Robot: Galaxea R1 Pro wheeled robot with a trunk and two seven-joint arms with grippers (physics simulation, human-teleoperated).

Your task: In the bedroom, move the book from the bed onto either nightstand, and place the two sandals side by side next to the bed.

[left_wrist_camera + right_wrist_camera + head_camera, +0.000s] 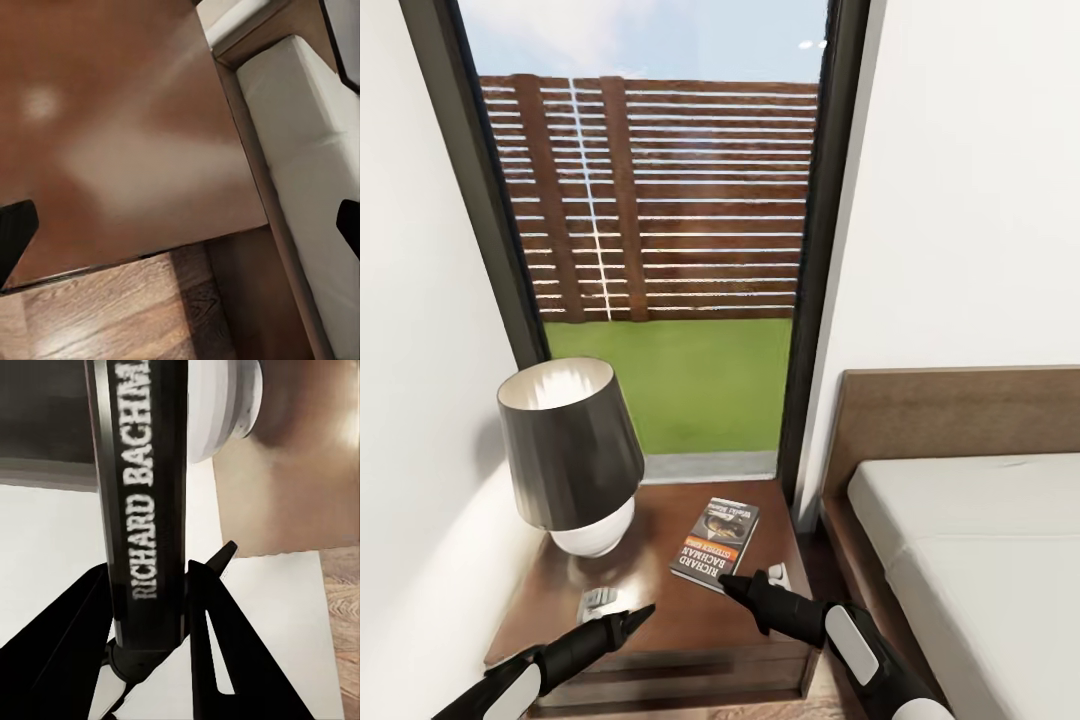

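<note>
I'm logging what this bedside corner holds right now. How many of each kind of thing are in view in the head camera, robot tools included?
Book: 1
Lamp: 1
Nightstand: 1
Bed: 1
Window: 1
Robot tools, left tool and right tool: 2
Total: 7

head camera looks down on the nightstand (660, 590); both wrist cameras hover close above it.

Book (716, 543): thin paperback, dark cover, orange band, white "RICHARD BACHMAN" lettering; held in right gripper, face up above nightstand (660, 600), right of centre. Nightstand: glossy dark brown, beside bed (980, 540). Bed: dark wood frame, light-grey mattress.
</note>
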